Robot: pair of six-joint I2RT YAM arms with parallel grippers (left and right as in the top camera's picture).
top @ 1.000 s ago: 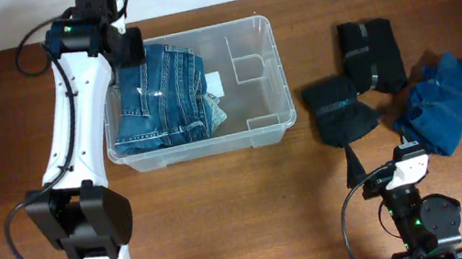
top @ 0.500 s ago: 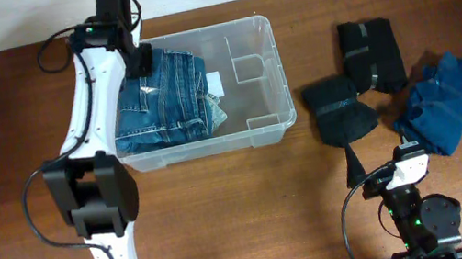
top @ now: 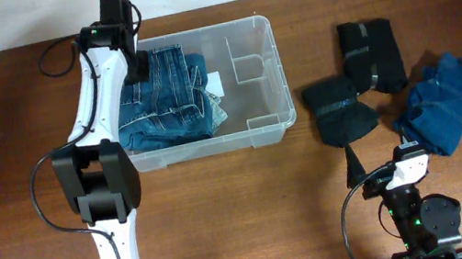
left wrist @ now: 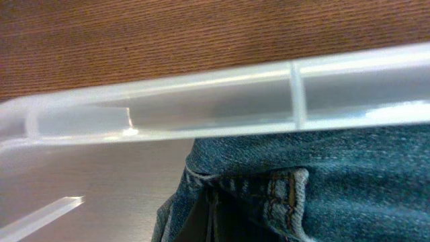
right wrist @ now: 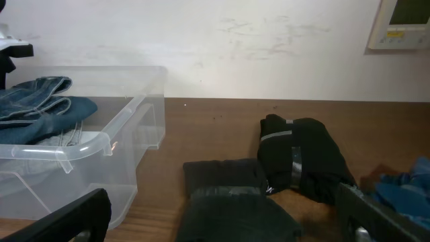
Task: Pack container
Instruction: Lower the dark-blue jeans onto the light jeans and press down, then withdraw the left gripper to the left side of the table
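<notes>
Your container (top: 278, 75) sits slightly left of centre on the table (top: 226, 214), with folded jeans (top: 166, 102) filling its left part. The left gripper (top: 136, 66) hangs over the jeans at the far-left corner, and you cannot tell whether it grips. Just right of the container lie 3 pieces: the near black garment (top: 340, 110), the far black garment (top: 371, 53) and the blue cloth (top: 441, 105). The right gripper (right wrist: 222, 202) faces them, fingers spread wide and holding nothing.

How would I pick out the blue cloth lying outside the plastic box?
Find the clear container on the wooden table and look right, where three garments lie. The blue cloth is farthest right, beyond two black bundles. It alone is blue and loosely crumpled.
</notes>
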